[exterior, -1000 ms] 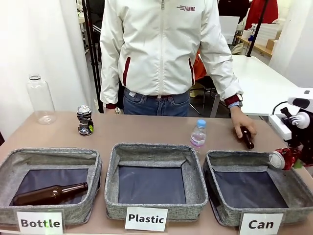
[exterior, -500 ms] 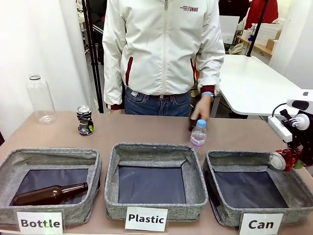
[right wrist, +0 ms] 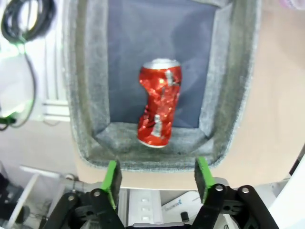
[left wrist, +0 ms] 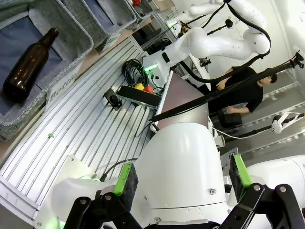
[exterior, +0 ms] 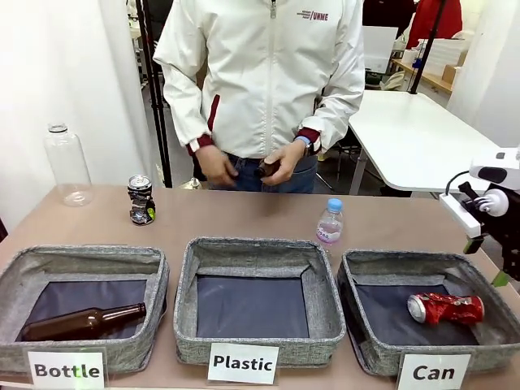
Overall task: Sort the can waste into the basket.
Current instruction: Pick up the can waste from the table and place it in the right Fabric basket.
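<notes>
Step in hand: You had the first can sorted. The red can (exterior: 445,309) lay inside the basket (exterior: 382,357) marked "Can", and the second can was not yet taken.
Right tool: Your right tool (right wrist: 157,174) hung over one end wall of that basket. Its jaws stood well apart with nothing between the green pads.
Left tool: Your left tool (left wrist: 183,175) was spread wide and empty, and it faced the robot's own base rather than the worktop.
Second can: The black-silver can (exterior: 140,200) stood upright at the far left of the worktop (exterior: 244,215), well apart from the basket.
Next move: You would likely need a long reach across to that can, a grip around its dented body, and a carry past the other two baskets.
Red can's look: It was shiny red, crushed and pinched at the waist. It lay on its side on the dark floor, with the silver end toward the middle basket.
Handling: The crumpled skin probably offered uneven faces, so a light squeeze should have been enough.
</notes>
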`<state>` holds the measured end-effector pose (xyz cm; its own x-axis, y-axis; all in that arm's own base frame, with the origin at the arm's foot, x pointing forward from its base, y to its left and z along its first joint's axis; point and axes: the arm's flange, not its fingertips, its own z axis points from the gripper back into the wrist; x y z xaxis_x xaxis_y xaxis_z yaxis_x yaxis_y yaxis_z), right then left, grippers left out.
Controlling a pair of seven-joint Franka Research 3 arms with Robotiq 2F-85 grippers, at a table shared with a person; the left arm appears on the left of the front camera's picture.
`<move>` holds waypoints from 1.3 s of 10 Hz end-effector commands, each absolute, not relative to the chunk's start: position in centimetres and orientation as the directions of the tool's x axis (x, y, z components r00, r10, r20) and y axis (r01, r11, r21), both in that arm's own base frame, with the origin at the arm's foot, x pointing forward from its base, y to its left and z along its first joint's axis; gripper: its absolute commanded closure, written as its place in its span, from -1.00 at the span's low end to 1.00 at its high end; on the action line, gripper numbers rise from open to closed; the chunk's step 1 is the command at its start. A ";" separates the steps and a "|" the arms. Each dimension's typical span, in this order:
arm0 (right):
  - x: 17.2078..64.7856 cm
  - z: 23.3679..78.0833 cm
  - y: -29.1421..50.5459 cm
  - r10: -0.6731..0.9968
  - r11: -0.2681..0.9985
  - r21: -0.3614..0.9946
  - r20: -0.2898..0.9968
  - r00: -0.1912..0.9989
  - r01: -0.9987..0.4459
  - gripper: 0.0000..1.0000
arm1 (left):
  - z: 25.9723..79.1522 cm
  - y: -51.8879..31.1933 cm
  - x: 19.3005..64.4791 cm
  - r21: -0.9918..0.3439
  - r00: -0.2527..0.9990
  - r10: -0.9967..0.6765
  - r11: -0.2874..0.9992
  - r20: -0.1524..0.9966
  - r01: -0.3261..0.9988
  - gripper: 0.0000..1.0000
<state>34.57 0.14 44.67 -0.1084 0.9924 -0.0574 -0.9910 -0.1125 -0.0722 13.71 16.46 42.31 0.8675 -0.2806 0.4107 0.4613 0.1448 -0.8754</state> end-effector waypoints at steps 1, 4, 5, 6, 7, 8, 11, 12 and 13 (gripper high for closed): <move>33.2 42.8 -0.2 0.988 -0.148 -0.103 -0.066 -0.142 -0.984 -1.00 | 42.2 16.5 13.2 -0.870 0.860 -0.288 0.141 0.421 0.473 -1.00; 36.6 43.5 1.1 0.990 -0.130 -0.097 0.051 -0.135 -0.987 -1.00 | 42.2 16.5 13.2 -0.870 0.860 -0.288 0.141 0.421 0.473 -1.00; 38.6 44.0 2.0 0.984 -0.037 -0.070 0.174 -0.049 -0.997 -1.00 | 42.2 16.5 13.2 -0.870 0.860 -0.288 0.141 0.421 0.473 -1.00; 40.6 45.2 2.7 0.948 0.014 -0.090 0.319 -0.016 -0.996 -1.00 | 42.2 16.5 13.2 -0.870 0.860 -0.288 0.141 0.421 0.473 -1.00; 42.8 46.7 3.3 0.795 0.286 0.024 0.552 0.251 -0.958 -1.00 | 42.2 16.5 13.2 -0.870 0.860 -0.288 0.141 0.421 0.473 -1.00; 42.7 47.8 2.5 0.663 0.259 0.100 0.705 0.252 -0.961 -1.00 | 42.2 16.5 13.2 -0.870 0.860 -0.288 0.141 0.421 0.473 -1.00; 39.7 48.3 -5.9 0.122 0.386 0.363 0.891 0.437 -0.848 -1.00 | 42.2 16.5 13.2 -0.870 0.860 -0.288 0.141 0.421 0.473 -1.00; 37.9 47.1 -9.8 -0.032 0.375 0.436 0.888 0.458 -0.818 -1.00 | 42.2 16.5 13.2 -0.870 0.860 -0.288 0.141 0.421 0.473 -1.00; 36.5 45.7 -12.3 -0.104 0.374 0.458 0.885 0.455 -0.806 -1.00 | 42.2 16.5 13.2 -0.870 0.860 -0.288 0.141 0.421 0.473 -1.00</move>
